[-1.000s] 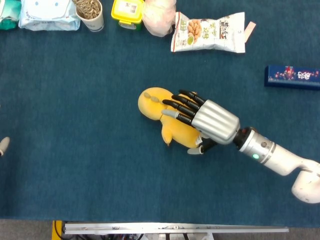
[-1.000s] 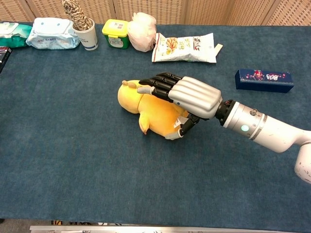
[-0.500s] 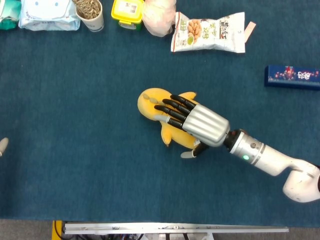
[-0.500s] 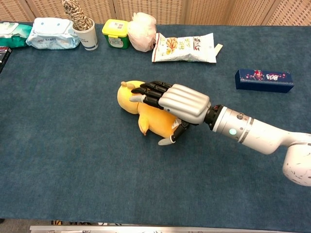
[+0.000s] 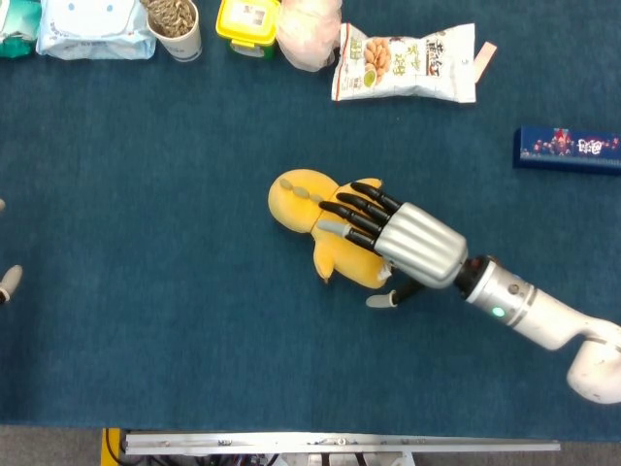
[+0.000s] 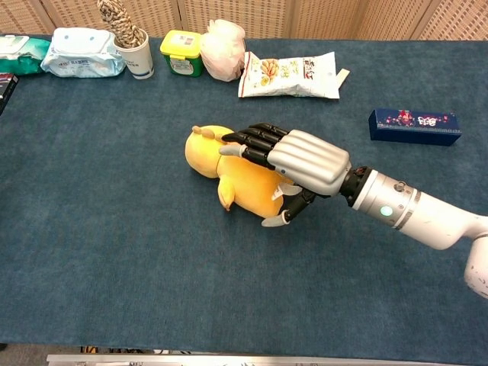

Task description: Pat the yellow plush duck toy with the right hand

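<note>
Plenty of bare blue table [image 6: 114,252] was open all around the yellow plush duck [image 6: 229,171], so nothing crowded the right hand [image 6: 297,160] lying over it. The only clutter was a back-edge row, cup [image 6: 137,53], yellow tub [image 6: 181,53], snack bag [image 6: 290,75], plus a dark box [image 6: 414,126] off to the right, all well apart from the duck.

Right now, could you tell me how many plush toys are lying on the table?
1: the yellow plush duck lies mid-table, partly under the right hand. None other shows, though the views crop the table's edges.
</note>
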